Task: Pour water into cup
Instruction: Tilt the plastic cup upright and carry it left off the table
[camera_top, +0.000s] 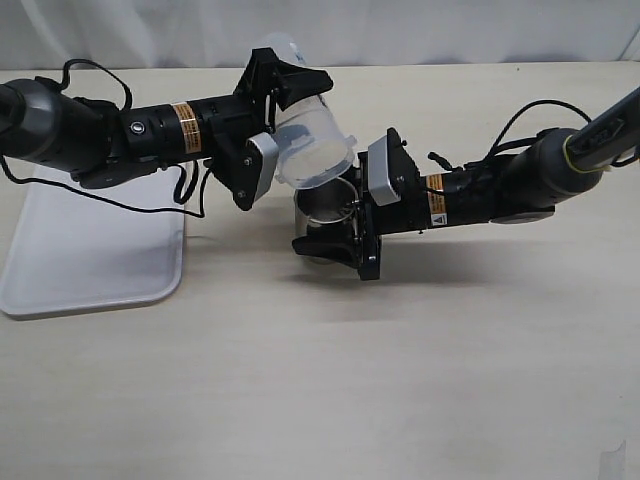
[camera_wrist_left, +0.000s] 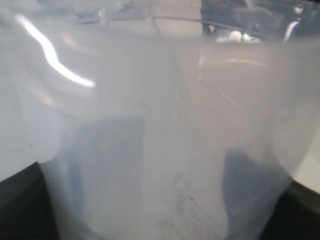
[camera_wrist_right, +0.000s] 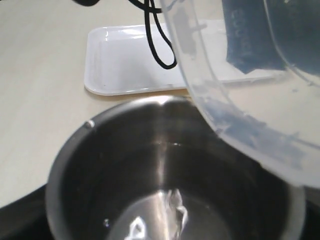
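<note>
Cup (camera_top: 322, 205): rigid slick steel, light, clamped by right end effector (camera_top: 348, 215); left end effector (camera_top: 275, 120) grips flexible tilted beaker (camera_top: 312, 145) mid-body.

Left wrist camera's swamped: the beaker (camera_wrist_left: 160, 125) fills it edge to edge, milky and out of focus, with dark slivers (camera_wrist_left: 17, 210) at two corners, too little to identify. Over to the right wrist: cup (camera_wrist_right: 165, 165) runs off the frame, beaker clipped too, its blue label (camera_wrist_right: 250, 40) too blurred to read, part of the tray (camera_wrist_right: 125, 60) hidden behind it. Water (camera_wrist_right: 172, 215) is just a glint at the cup's bottom, level anyone's guess. Outside view: cup mostly buried between beaker and right gripper (camera_top: 335, 222), left arm (camera_top: 60, 125) and right arm (camera_top: 570, 160) running off the sides, tray clipped at the edge
</note>
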